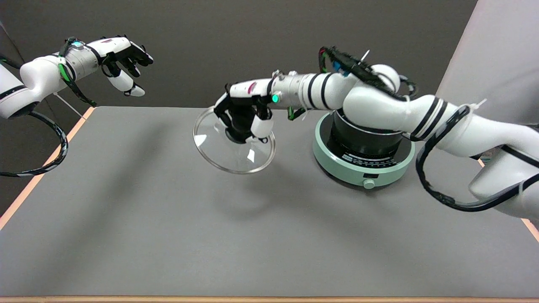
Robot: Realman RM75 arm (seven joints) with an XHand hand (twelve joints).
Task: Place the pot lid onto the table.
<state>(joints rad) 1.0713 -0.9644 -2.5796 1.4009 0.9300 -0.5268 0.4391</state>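
Observation:
A clear glass pot lid [214, 145] with a black knob hangs tilted in the air above the grey table [168, 227], left of the pot. My right hand [244, 113] grips the lid by its knob from above, fingers curled around it. The lid's shadow falls on the table below and to the front. The black pot [364, 139] stands uncovered on a mint-green cooker base [362, 166] at the right, partly hidden behind my right arm.
The idle left hand [122, 63] hangs in the air at the upper left. The table's orange edge [42, 168] runs along the left side. Grey tabletop stretches left of and in front of the cooker.

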